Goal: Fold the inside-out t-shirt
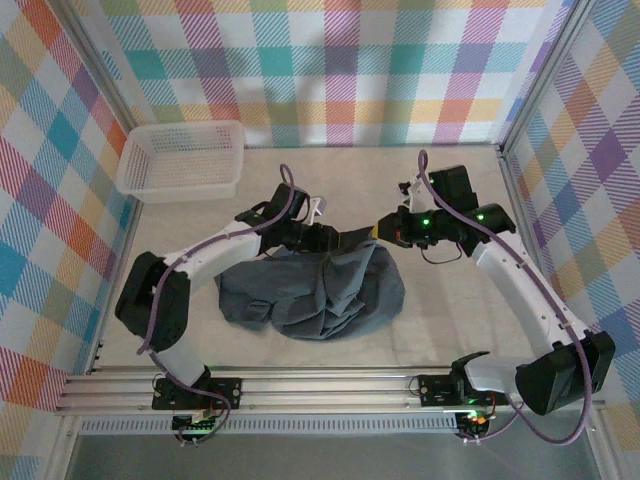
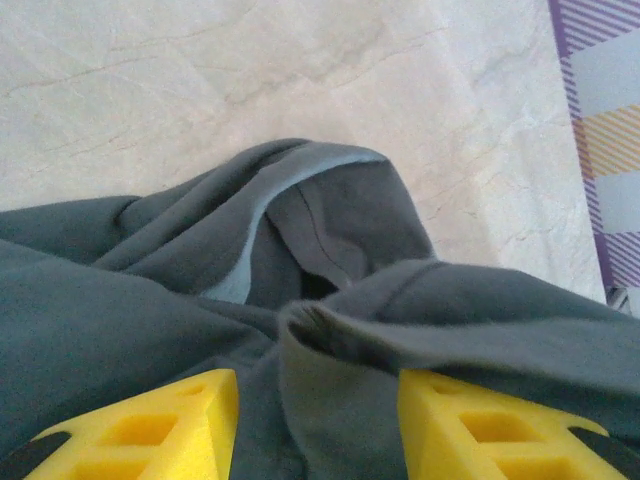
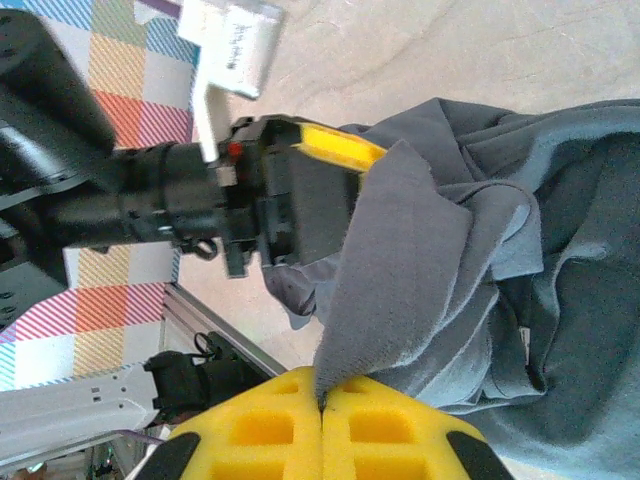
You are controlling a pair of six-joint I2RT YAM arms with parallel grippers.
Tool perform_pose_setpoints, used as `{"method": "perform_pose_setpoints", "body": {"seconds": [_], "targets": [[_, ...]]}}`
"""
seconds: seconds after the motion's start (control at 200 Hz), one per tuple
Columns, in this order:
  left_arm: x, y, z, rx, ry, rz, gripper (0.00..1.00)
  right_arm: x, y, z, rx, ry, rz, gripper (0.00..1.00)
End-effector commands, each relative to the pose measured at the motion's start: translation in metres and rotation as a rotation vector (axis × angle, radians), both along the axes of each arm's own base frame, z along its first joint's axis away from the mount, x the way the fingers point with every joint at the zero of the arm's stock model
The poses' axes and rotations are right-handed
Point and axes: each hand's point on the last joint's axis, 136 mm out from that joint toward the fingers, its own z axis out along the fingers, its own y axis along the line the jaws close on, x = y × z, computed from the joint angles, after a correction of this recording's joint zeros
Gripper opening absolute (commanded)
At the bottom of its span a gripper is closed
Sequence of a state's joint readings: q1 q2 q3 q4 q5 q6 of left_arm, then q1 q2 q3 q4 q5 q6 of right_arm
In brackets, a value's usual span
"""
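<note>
Shirt: inside-out t-shirt (image 1: 310,290), dark slate-grey, bunched in a crumpled heap mid-counter (image 1: 450,320), a bit nearer the near edge than the far one. The heap's far side is pulled up toward both pincers.
Left pincer (image 2: 318,400): at the heap's far edge, left of centre. Jaws stand clearly apart, and the yellow fingers (image 2: 150,430) sit either side of a raised fold of grey cloth. The cloth bulges into the gap and touches the inner faces; nothing looks clamped.
Right pincer (image 3: 322,390): at the heap's far edge, right of centre, facing the left pincer and just beside it. Yellow jaws are pressed together, with a thin flap of the shirt pinched in the seam between them. The flap hangs down from the pinch toward the left pincer.
Basket: white mesh basket (image 1: 185,160) at the far-left corner of the counter, upright, well apart from the shirt.
</note>
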State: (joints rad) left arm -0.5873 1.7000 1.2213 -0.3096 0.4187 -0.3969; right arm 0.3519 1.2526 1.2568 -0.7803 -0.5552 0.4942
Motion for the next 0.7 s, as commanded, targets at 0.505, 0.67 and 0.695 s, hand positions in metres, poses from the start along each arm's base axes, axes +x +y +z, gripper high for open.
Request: {"method": "perform_pose_setpoints", "body": {"seconds": [0.505,0.67,0.695], "targets": [[0.014,0.006,0.090,-0.225,-0.087,0.044,0.00,0.010,-0.060,-0.037,-0.108,0.070,-0.218,0.00],[-0.011,0.016,0.141,-0.364,-0.134,-0.015,0.00,0.000,-0.065,-0.076,-0.166,0.147,-0.159,0.00],[-0.016,0.013,0.143,-0.384,-0.126,-0.037,0.00,-0.001,-0.061,-0.075,-0.141,0.150,-0.144,0.00]]}}
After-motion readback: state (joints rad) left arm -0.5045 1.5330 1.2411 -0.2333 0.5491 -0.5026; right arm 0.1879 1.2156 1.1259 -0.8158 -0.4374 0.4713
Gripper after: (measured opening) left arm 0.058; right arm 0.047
